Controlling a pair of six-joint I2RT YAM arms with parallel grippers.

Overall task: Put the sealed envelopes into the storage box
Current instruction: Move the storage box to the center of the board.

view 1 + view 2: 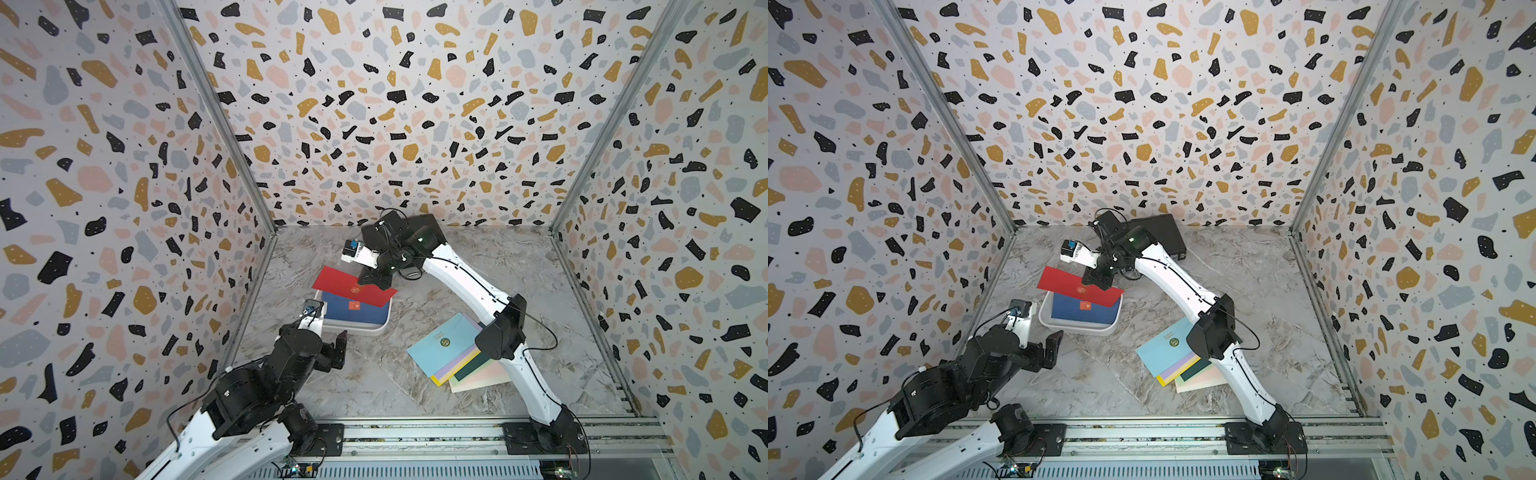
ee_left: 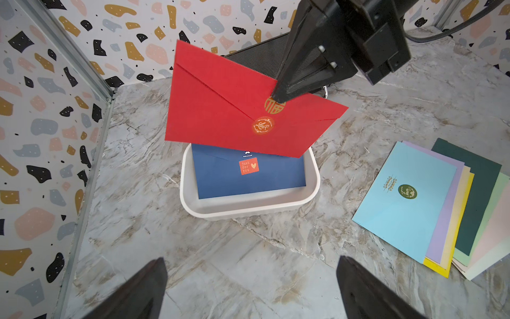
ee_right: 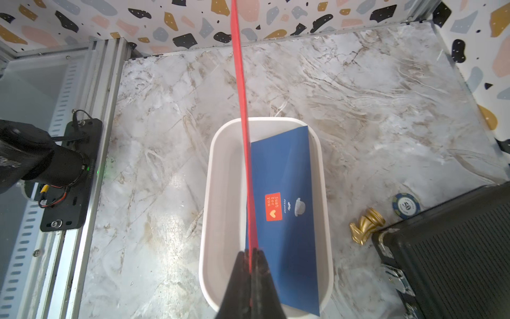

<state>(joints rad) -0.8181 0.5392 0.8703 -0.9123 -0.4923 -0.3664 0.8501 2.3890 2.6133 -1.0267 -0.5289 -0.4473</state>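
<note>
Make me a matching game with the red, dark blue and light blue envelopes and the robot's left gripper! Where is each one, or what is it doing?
Things:
1. red envelope
2. dark blue envelope
3. light blue envelope
4. left gripper

Places or states:
A. lying in the storage box
B. open, holding nothing
C. pinched in the right gripper, above the box
D. on top of the pile on the table

Pairs: 1-C, 2-A, 3-D, 4-B
</note>
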